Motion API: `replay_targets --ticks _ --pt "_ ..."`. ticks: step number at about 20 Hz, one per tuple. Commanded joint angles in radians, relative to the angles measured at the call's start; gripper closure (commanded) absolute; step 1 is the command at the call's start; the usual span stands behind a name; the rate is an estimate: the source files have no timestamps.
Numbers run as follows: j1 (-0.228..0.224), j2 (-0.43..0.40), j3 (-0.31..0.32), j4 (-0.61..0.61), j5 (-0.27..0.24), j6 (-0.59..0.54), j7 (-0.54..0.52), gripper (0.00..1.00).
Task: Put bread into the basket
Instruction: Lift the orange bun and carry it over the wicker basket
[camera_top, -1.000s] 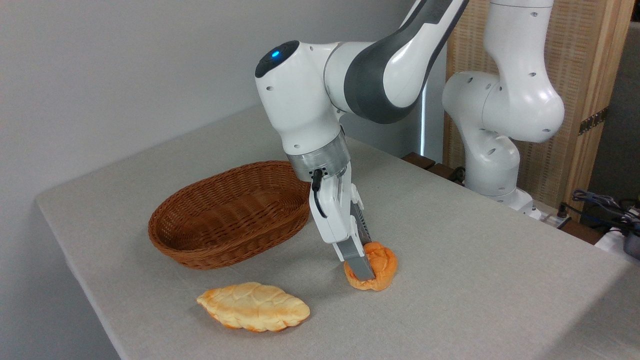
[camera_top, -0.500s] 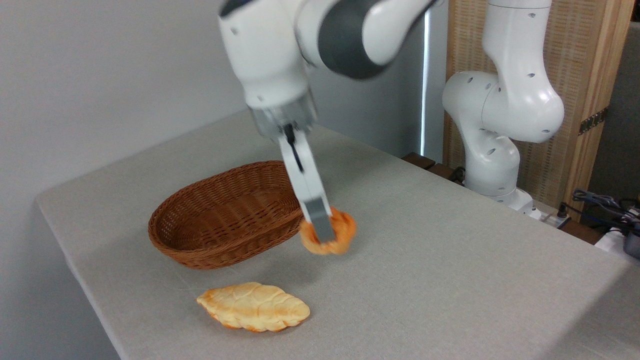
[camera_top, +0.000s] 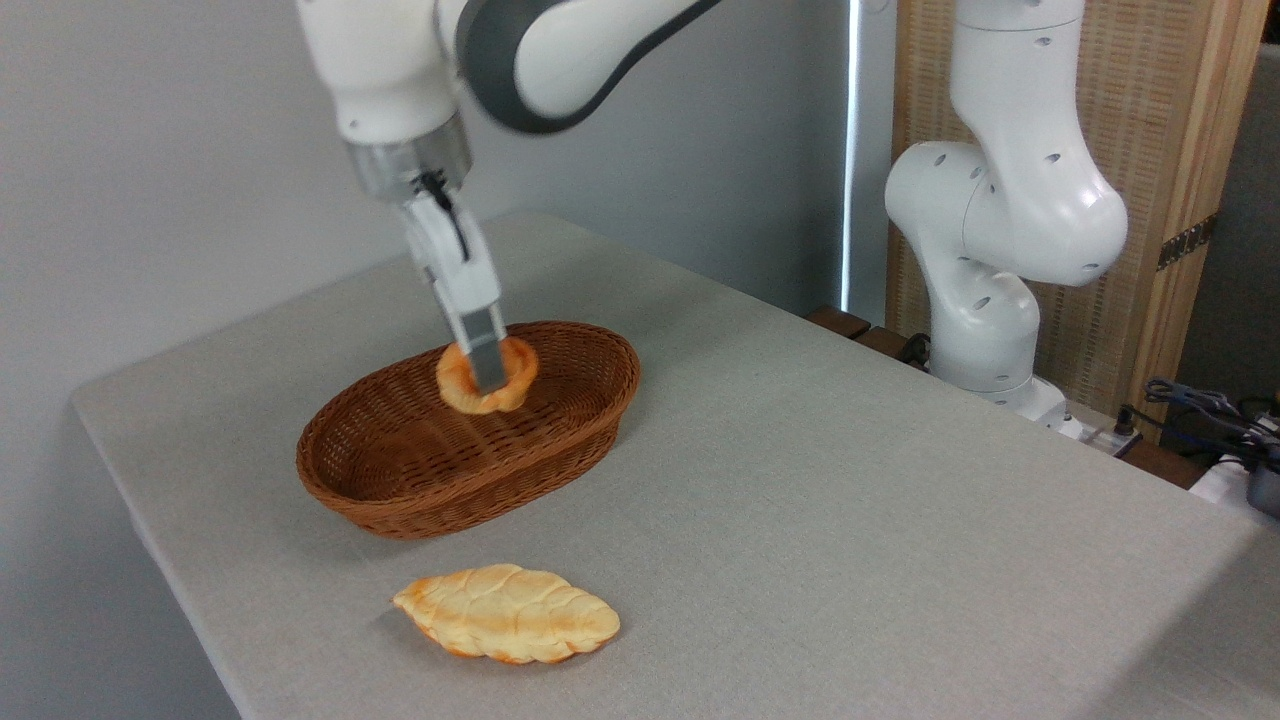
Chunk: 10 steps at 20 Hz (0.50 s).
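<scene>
Lifted leftward, the bread (held in the half-open pincer) now hangs over the basket.

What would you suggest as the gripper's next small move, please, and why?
Probably lower a little, then open. The half-open gripper still holds the bun, which hangs over the middle of the basket, apparently above its floor, so a short descent should give a gentler release.

The white Franka arm reaches in from the upper right, its wrist tilted slightly; the two-finger gripper points down. Its grey fingers are half open around a held item.
</scene>
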Motion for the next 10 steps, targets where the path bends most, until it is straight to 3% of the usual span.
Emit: replay_targets --ticks 1,5,10 --pt "0.004 0.076 -0.015 0.04 -0.019 0.101 -0.082 0.4" --pt "0.006 0.082 -0.015 0.039 -0.013 0.166 -0.107 0.0" --pt "0.007 0.084 -0.015 0.039 -0.013 0.182 -0.105 0.0"
